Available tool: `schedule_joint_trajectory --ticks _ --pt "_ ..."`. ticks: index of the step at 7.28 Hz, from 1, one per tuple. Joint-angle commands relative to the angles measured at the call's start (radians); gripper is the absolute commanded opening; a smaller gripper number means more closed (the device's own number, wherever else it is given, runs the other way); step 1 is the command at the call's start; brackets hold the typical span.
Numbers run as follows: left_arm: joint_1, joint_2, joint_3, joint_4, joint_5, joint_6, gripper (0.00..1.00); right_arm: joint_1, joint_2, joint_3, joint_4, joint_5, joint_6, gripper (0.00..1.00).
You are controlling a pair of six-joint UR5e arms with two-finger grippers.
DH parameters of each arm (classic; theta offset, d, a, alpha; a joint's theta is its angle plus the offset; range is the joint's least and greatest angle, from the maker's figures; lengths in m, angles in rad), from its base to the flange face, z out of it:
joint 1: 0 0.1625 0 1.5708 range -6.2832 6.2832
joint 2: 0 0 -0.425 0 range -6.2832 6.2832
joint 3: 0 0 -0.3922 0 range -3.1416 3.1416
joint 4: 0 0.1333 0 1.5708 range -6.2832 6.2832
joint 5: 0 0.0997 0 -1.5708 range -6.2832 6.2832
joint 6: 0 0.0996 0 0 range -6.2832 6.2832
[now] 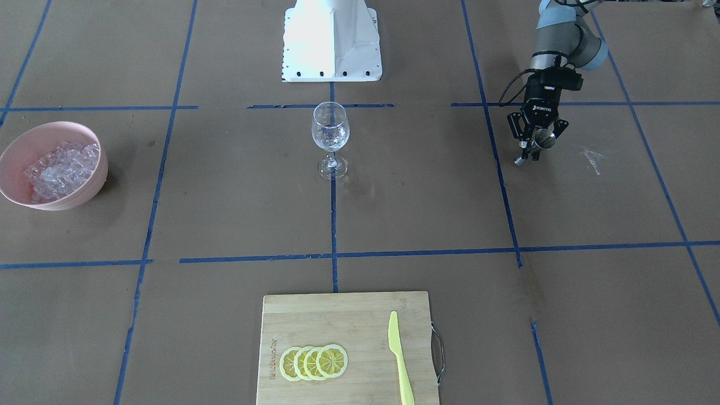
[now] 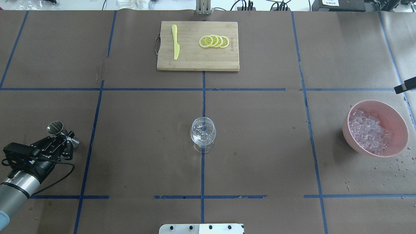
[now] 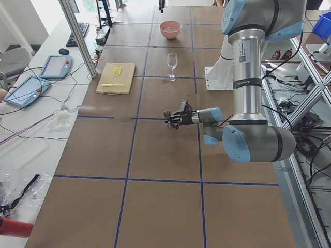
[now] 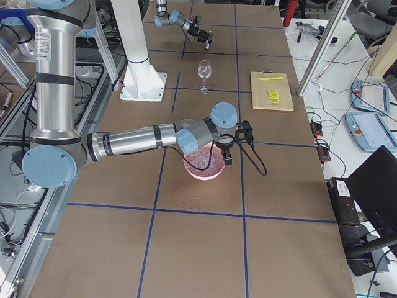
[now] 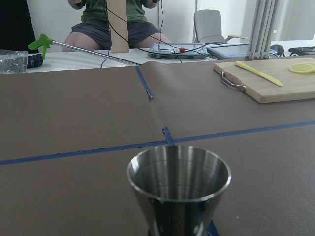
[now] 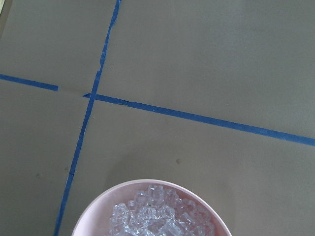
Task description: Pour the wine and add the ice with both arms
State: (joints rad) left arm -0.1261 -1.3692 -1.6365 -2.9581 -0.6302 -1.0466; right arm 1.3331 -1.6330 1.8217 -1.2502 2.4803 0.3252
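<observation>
My left gripper (image 1: 535,147) is shut on a steel jigger (image 1: 544,138) and holds it low over the table at my left; both show from overhead, the gripper (image 2: 68,138) and the jigger (image 2: 56,127). The left wrist view shows the jigger's cup (image 5: 179,187) upright. The wine glass (image 1: 330,132) stands at the table's centre (image 2: 203,131). The ice (image 1: 59,169) fills a pink bowl (image 1: 34,132) at my right (image 2: 390,107). My right gripper (image 4: 237,141) hovers over the bowl's far edge; it is open. Its wrist view shows the ice (image 6: 157,216).
A wooden cutting board (image 2: 195,61) at the far centre holds several lemon slices (image 2: 214,41) and a yellow knife (image 2: 175,45). The white base block (image 1: 332,42) stands on the near side of the glass. Water drops (image 2: 395,165) lie near the bowl.
</observation>
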Motion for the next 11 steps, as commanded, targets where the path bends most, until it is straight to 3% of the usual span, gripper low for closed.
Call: schedule_joint_trajectory --ticks 1,6,9,11 --pt "0.028 -0.010 0.014 -0.004 0.059 -0.001 0.00 0.000 -0.001 0.001 0.000 0.000 0.000 1.00" --pt "0.039 -0.010 0.026 -0.004 0.061 -0.001 0.00 -0.002 -0.001 0.002 0.000 0.002 0.000 1.00" --pt "0.039 -0.010 0.026 -0.004 0.060 -0.001 0.13 -0.002 -0.001 0.004 0.000 0.002 0.000 1.00" --pt "0.040 -0.010 0.026 -0.004 0.060 -0.001 0.14 -0.002 -0.001 0.004 0.000 0.002 0.000 1.00"
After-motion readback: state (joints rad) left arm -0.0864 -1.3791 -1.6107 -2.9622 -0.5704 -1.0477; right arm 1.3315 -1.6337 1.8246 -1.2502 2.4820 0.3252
